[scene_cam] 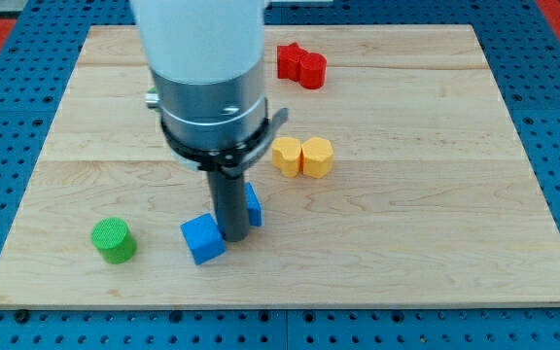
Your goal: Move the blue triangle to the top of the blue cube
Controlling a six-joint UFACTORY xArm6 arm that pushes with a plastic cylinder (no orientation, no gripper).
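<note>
The blue cube sits on the wooden board near the view's bottom, left of centre. The blue triangle is just up and to the right of it, mostly hidden behind my rod. My tip stands between the two, touching or nearly touching the cube's right side and the triangle's lower left. The arm's grey and white body hangs over the board above them.
A green cylinder stands at the view's lower left. Two yellow blocks sit side by side right of the arm. Two red blocks sit together near the view's top. Blue perforated table surrounds the board.
</note>
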